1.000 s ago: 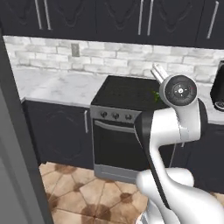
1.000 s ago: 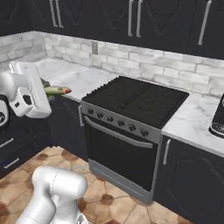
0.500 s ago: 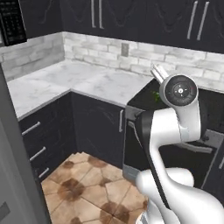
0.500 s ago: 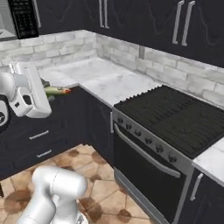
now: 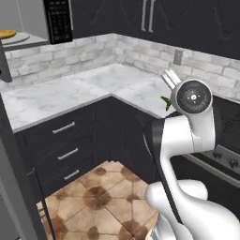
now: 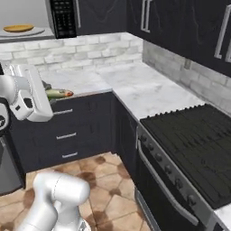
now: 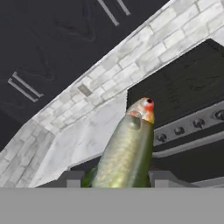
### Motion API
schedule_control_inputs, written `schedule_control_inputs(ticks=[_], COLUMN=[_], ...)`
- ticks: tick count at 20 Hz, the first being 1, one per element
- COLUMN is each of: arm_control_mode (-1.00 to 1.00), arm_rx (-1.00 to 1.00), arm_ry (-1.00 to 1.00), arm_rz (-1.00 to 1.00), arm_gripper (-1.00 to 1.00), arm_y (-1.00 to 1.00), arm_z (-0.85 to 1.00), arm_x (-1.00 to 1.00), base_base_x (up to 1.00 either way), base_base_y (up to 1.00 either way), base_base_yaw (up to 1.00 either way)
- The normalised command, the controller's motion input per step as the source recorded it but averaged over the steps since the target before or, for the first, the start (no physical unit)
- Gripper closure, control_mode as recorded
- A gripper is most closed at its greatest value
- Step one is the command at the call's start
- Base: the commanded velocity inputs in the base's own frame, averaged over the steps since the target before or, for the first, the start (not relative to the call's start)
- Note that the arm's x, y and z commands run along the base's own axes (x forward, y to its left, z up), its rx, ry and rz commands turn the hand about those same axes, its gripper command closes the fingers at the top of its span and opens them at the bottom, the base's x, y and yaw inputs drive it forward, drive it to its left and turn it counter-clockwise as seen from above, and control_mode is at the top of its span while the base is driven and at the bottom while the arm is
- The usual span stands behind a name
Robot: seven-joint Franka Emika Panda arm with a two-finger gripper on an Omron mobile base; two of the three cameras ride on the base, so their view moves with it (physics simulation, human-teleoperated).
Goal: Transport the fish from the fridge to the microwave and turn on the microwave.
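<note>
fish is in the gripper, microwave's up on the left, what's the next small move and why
Probably keep turning the base left toward the microwave. The gripper is shut on the fish, held over the floor in front of the counter, and the microwave's open pale cavity with a plate sits well off to the left, likely beyond reach.

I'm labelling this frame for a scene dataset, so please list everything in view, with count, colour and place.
fish: one, olive-green with reddish head, held between the finger tips, sticking forward.
microwave: one, dark with black keypad, open, pale inside, above the counter's left end.
plate: one, white, inside the microwave, something orange-yellow on it.
counter: one, white marble, L-shaped around the corner.
stove: one, black, right of the counter, knobs on front.
drawers: three, dark, silver handles, under the counter.
gripper: one, dark tips, shut on the fish.
</note>
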Motion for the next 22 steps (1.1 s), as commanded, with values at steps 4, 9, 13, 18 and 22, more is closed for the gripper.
schedule_control_inputs(ticks=[4,9,13,18,22], arm_control_mode=[1.0,1.0,1.0,1.0,1.0], arm_rx=[0.0,0.0,0.0,0.0,0.0], arm_ry=[0.0,0.0,0.0,0.0,0.0], arm_rz=[0.0,0.0,0.0,0.0,0.0], arm_gripper=[1.0,1.0,1.0,1.0,1.0], arm_y=[0.0,0.0,0.0,0.0,0.0], arm_z=[0.0,0.0,0.0,0.0,0.0], arm_x=[0.0,0.0,0.0,0.0,0.0], base_base_x=[0.46,0.39,0.41,0.53,0.49], base_base_y=[-0.25,-0.23,-0.14,-0.14,-0.3], base_base_yaw=[0.48,0.48,0.45,0.39,0.22])
